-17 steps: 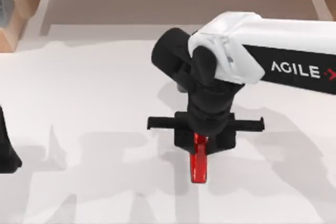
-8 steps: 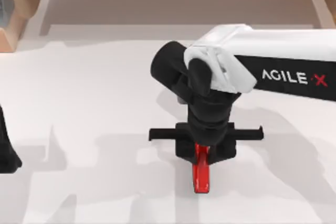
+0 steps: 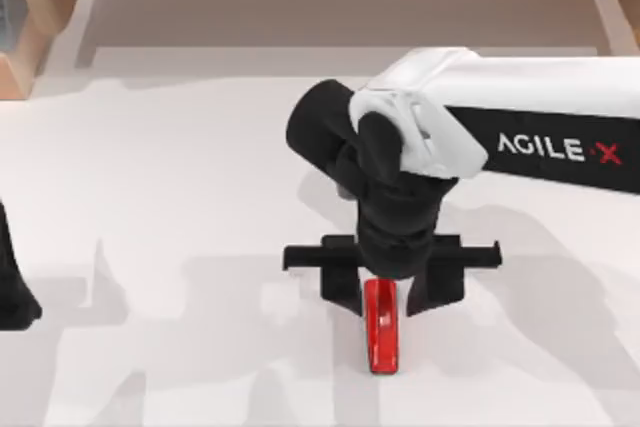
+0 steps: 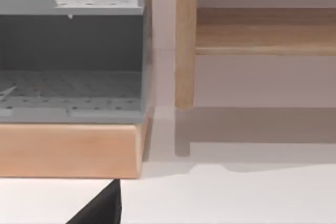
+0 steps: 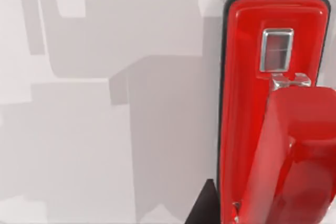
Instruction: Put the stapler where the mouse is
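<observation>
Looking top-down, our right gripper [image 3: 391,292] sits lower centre of frame, fingers spread apart either side of the stapler [image 3: 382,332], which lies flat on the table [image 3: 150,197] w/ nothing clamped; prob. it's been set down at its spot. Left arm parked at left edge. Left wrist cam: shelf unit [image 4: 71,51], wooden post. Right wrist cam: stapler [image 5: 273,119] at right of frame, resting on tabletop.
</observation>
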{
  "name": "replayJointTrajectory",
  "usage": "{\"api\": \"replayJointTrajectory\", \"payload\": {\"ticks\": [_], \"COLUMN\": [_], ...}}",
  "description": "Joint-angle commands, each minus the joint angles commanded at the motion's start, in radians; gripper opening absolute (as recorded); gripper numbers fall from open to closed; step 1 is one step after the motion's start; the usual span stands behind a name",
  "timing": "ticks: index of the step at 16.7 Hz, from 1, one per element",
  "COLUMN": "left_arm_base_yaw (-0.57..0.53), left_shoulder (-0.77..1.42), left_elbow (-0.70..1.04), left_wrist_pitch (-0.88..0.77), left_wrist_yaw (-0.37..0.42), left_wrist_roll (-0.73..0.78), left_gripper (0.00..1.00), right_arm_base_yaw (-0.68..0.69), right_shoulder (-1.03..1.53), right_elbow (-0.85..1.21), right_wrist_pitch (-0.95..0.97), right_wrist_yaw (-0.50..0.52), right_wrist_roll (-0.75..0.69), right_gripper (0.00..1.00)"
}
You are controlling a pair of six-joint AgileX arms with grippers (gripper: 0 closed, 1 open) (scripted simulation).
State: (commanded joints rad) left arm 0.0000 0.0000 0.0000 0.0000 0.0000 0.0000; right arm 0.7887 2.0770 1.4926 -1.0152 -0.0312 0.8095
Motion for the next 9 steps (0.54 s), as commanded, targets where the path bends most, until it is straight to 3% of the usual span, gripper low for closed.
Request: {"api": "replayJointTrajectory", "payload": {"ticks": [3, 9], "left_arm_base_yaw": [0.000, 0.000], "left_shoulder": [0.000, 0.000], "left_elbow": [0.000, 0.000], "left_wrist_pitch": [0.000, 0.000], "left_wrist_yaw": [0.000, 0.000], "left_wrist_roll": [0.000, 0.000], "left_gripper": [1.00, 1.00], "right_arm_base_yaw": [0.000, 0.000], "right_shoulder": [0.000, 0.000], "right_elbow": [0.000, 0.000], "right_wrist_pitch": [0.000, 0.000], "right_wrist_yaw": [0.000, 0.000], "right_wrist_roll": [0.000, 0.000], "right_gripper": [0.98, 1.00]}}
